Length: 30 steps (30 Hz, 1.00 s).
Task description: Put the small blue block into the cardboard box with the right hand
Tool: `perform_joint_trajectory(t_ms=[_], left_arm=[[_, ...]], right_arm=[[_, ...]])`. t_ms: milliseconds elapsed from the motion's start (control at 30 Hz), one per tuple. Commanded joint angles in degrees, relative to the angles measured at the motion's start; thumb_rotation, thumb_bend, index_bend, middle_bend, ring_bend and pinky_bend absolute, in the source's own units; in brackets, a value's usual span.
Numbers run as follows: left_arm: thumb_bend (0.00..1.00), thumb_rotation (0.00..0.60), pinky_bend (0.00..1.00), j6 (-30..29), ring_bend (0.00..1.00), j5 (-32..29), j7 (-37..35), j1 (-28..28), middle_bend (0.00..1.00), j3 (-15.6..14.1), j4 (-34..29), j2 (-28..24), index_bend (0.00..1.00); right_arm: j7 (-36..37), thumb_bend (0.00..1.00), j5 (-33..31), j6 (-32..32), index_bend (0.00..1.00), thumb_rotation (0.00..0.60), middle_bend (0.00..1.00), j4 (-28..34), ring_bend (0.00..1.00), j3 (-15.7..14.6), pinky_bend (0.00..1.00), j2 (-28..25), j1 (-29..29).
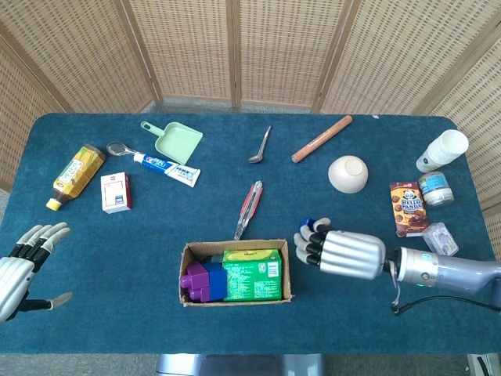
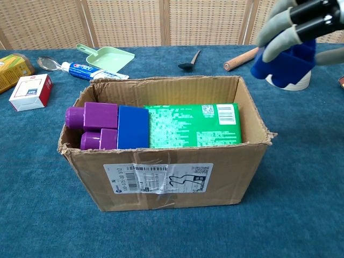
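- The silver right hand (image 1: 338, 251) hovers above the table just to the right of the open brown cardboard box (image 1: 235, 295), its fingers (image 2: 279, 26) curled around the small blue plastic block (image 2: 285, 63)
- The small blue plastic block sits under the right hand's palm, off the table surface, beside the box's right wall and not yet over the opening; in the head view only a sliver of blue shows at the fingertips
- The cardboard box stands upright on the dark blue tablecloth (image 1: 117, 258) with a ragged rim and no flaps; inside lie a purple studded building block (image 2: 92, 123), a dark blue block (image 2: 132, 127) touching it, and a green printed carton (image 2: 193, 124) filling the right part
- The silver left hand (image 1: 22, 262) hovers near the table's left edge, well apart from the box, fingers spread and holding nothing
- Red-handled tongs (image 1: 248, 208) lie just behind the box
- A cream upturned bowl (image 1: 347, 174) stands behind the right hand, with a wooden rolling pin (image 1: 322, 139) farther back
- A brown biscuit packet (image 1: 407, 208) lies right of the bowl
- A pale green plastic dustpan (image 1: 173, 141), a toothpaste tube (image 1: 166, 166) and a small red-and-white box (image 1: 115, 193) lie at the rear left
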<state>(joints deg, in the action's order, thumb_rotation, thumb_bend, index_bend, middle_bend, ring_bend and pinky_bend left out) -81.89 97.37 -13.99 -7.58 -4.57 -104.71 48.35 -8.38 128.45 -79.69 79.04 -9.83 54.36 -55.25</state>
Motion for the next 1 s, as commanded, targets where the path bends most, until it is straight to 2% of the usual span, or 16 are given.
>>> perform_joint_trajectory(t_ms=[33, 467, 900, 967, 1000], left_arm=[[0.07, 0.6, 0.05, 0.1, 0.0, -0.3, -0.1, 0.0, 0.0, 0.1, 0.3, 0.2, 0.03], [0.07, 0.6, 0.05, 0.2, 0.0, -0.8, -2.1, -0.1, 0.0, 0.2, 1.9, 0.8, 0.03], [0.07, 0.6, 0.05, -0.6, 0.0, 0.1, -1.8, 0.0, 0.0, 0.0, 1.3, 0.6, 0.03], [0.07, 0.6, 0.05, -0.7, 0.0, 0.2, -1.7, 0.1, 0.0, 0.0, 1.3, 0.6, 0.03], [0.07, 0.6, 0.05, -0.8, 0.0, 0.2, -1.7, 0.1, 0.0, -0.1, 1.3, 0.6, 0.03]], right_arm=[[-0.2, 0.49, 0.5, 1.5, 0.42, 0.6, 0.44, 1.4, 0.34, 1.4, 0.52, 0.4, -1.3], [-0.2, 0.49, 2.2, 6.9, 0.42, 0.6, 0.44, 8.0, 0.34, 5.2, 0.52, 0.4, -4.9], [-1.2, 0.49, 3.6, 12.7, 0.42, 0.6, 0.44, 10.4, 0.34, 6.9, 0.52, 5.0, -7.4], [-1.2, 0.49, 3.6, 13.3, 0.39, 0.6, 0.43, 10.1, 0.34, 6.9, 0.51, 5.6, -7.6], [-1.0, 0.47, 3.5, 13.6, 0.34, 0.6, 0.42, 9.9, 0.34, 6.9, 0.51, 5.8, -7.7]])
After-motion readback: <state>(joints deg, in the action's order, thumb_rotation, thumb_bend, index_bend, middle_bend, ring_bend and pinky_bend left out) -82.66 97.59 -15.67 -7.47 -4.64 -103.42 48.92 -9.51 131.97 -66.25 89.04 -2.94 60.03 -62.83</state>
